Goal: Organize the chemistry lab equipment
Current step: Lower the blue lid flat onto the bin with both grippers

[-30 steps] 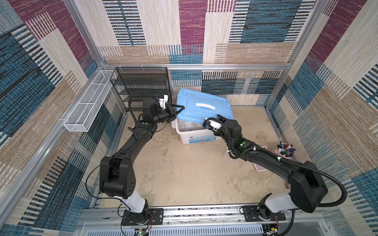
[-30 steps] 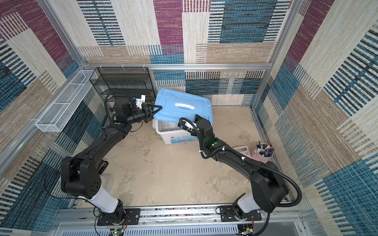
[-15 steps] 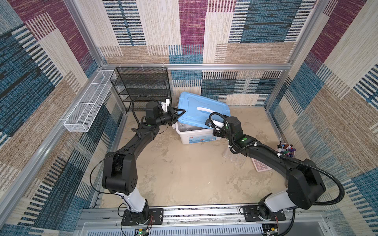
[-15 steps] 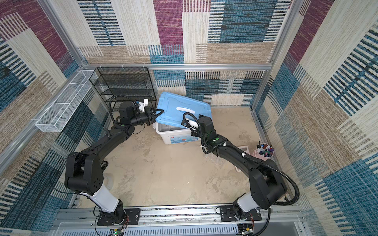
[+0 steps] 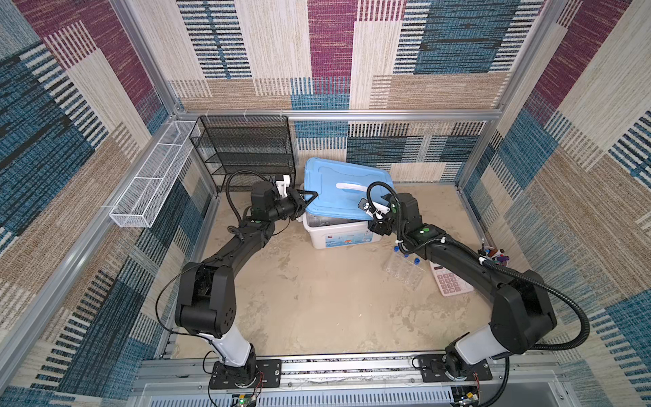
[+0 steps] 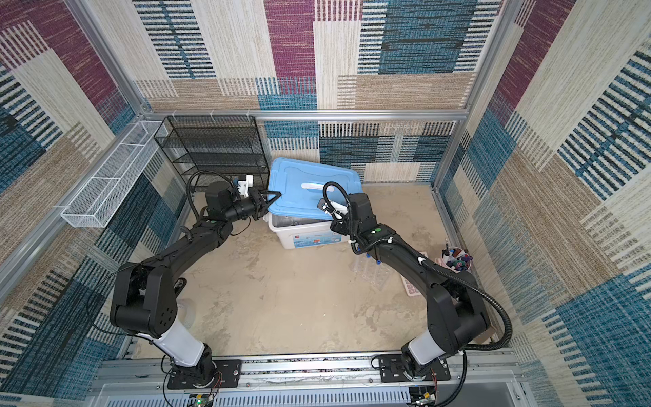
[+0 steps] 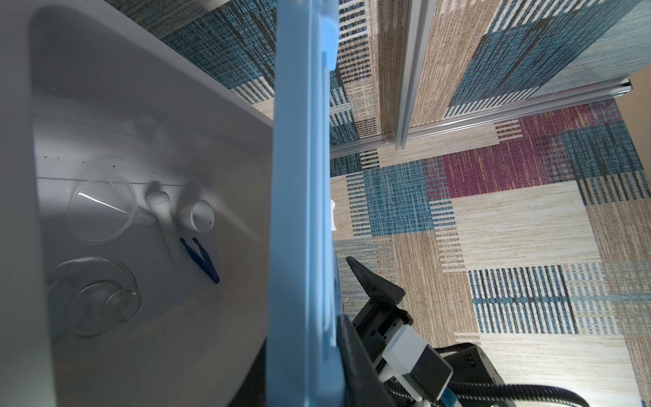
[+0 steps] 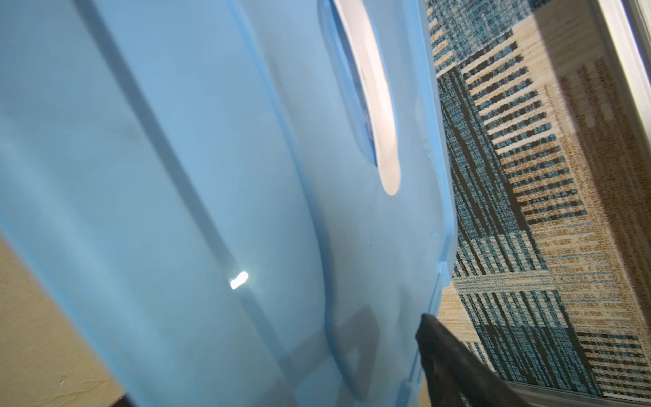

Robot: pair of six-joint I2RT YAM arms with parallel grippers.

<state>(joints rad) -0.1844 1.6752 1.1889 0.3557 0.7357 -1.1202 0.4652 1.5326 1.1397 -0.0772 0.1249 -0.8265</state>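
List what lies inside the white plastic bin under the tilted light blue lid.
Inside the white plastic bin: a clear funnel, white pestle, small white mortar, dark blue tweezers and a clear glass flask. The light blue lid hides the rest of the interior.

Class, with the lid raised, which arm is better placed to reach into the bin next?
Right. The right gripper looks open and free beside the bin; the left gripper is clamped on the lid, holding it up.
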